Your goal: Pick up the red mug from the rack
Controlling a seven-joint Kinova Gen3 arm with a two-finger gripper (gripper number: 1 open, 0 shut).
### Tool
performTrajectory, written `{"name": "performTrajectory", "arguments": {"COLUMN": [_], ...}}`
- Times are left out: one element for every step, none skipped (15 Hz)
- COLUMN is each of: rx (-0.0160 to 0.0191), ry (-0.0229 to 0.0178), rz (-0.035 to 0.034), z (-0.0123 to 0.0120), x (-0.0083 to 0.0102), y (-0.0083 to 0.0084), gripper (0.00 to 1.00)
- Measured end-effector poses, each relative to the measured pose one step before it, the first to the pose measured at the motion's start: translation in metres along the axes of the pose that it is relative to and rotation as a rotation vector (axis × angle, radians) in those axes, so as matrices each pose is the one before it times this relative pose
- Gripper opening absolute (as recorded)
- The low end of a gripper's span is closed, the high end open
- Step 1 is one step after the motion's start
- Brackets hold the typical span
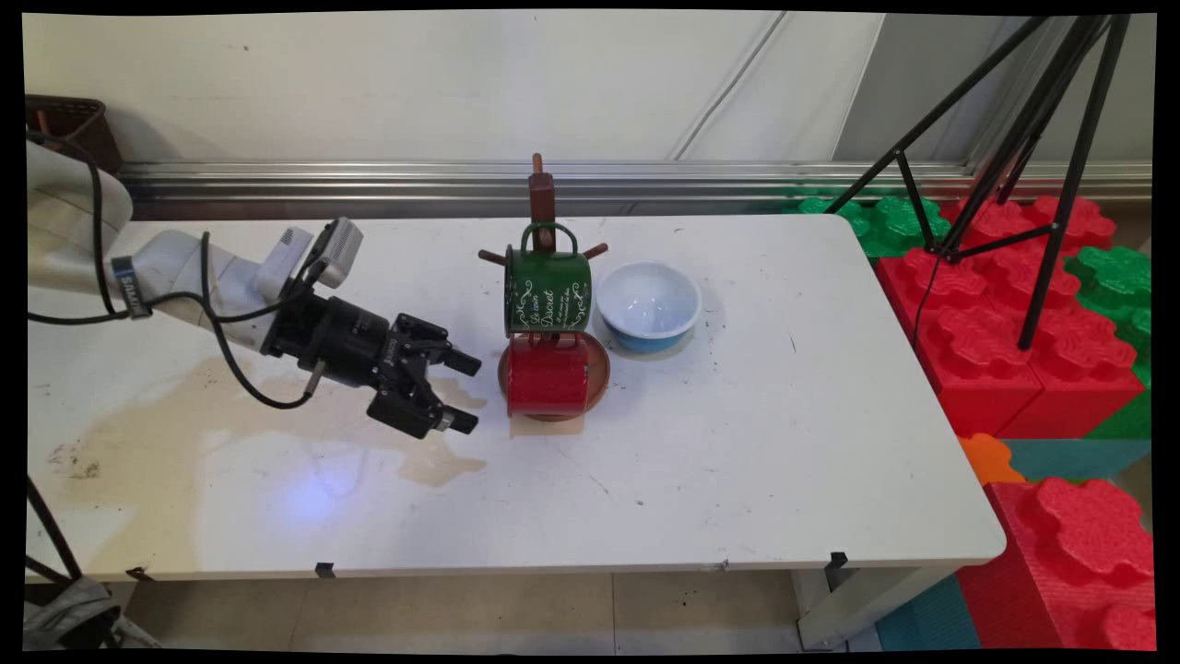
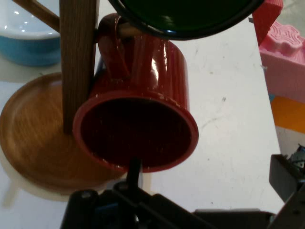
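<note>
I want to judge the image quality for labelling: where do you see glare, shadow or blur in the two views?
Main view: sharp overall; the gripper casts a soft shadow on the stained table. Hand view: bright glare streaks on the red mug, its mouth dark inside; the green mug rim above catches a thin highlight; the gripper's linkage at the bottom edge is dark and blurred.

Bowl [image 1: 648, 304] right of rack [image 1: 542, 198] (mugs [image 1: 548, 291] on)
</note>
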Motion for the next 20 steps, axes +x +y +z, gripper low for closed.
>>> {"name": "performTrajectory", "arguments": {"rx": [0.00228,0.00345,0.00348,0.00207,0.0024,0.00229,0.00176,0.00171,0.00146,0.00173,0.00194,0.00218,0.00213,0.00141,0.00299,0.00214,0.00306,0.00334,0.00413,0.00342], "ry": [0.00771,0.00977,0.00989,0.0086,0.00946,0.00924,0.00784,0.00917,0.00908,0.00756,0.00816,0.00736,0.0063,0.00405,0.00713,0.00459,0.00694,0.00814,0.00873,0.00653], "rz": [-0.00245,-0.00346,-0.00393,-0.00296,-0.00276,-0.00244,-0.00176,-0.002,-0.00122,-0.00144,-0.00205,-0.0029,-0.0036,-0.00259,-0.00521,-0.00337,-0.0051,-0.00621,-0.00691,-0.00531], "z": [0.00262,0.00279,0.00244,0.00183,0.00198,0.00185,0.0016,0.0019,0.00204,0.00172,0.00194,0.00176,0.00131,0.00082,0.00107,0.00066,0.00093,0.00095,0.00079,0.00089], "x": [-0.00106,-0.00119,-0.00106,-0.00086,-0.001,-0.001,-0.00077,-0.00079,-0.00064,-0.00057,-0.0007,-0.00082,-0.00086,-0.00053,-0.00073,-0.00046,-0.00057,-0.00067,-0.00046,-0.00039], "y": [0.00017,0.00022,0.00026,0.00033,0.00032,0.00016,0.00004,0.00007,0.00013,0.00011,0.00011,0.0002,0.0002,0.0001,0.00005,-0.00002,-0.00005,-0.00006,-0.00041,-0.00038], "gripper": [1.0,1.0,1.0,1.0,1.0,1.0,1.0,1.0,1.0,1.0,1.0,1.0,1.0,1.0,1.0,1.0,1.0,1.0,1.0,1.0]}}
